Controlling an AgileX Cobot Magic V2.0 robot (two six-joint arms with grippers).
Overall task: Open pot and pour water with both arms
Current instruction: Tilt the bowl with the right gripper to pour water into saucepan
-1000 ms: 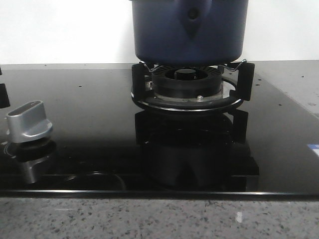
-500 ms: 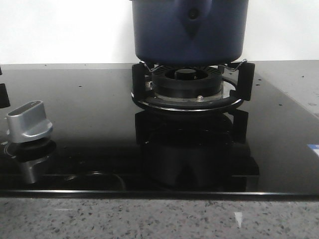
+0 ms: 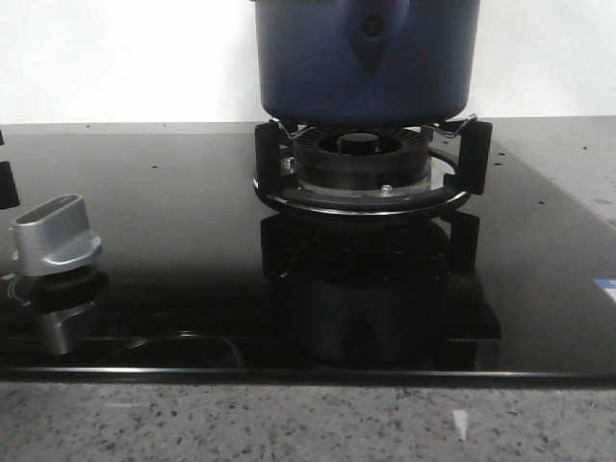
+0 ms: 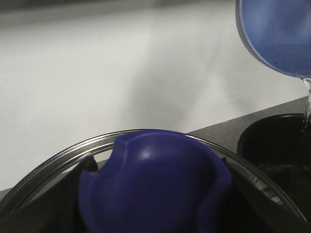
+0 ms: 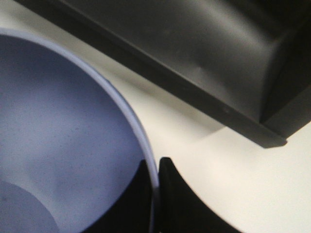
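The right gripper [image 5: 153,194] pinches the light-blue bowl's [image 5: 58,145] rim. Left wrist view: a glass lid [image 4: 146,184] with navy knob fills the frame — fingers hidden, grip untellable. Front: the pot [image 3: 366,58] sits on the burner [image 3: 361,168].

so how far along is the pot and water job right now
Opening looks done: in the left wrist view the lid with its blue knob sits close under the camera, away from the open pot. Pouring is in hand: the tilted light-blue bowl sends a thin stream of water into the pot, and the right gripper pinches the bowl's rim. Left: finishing the pour.
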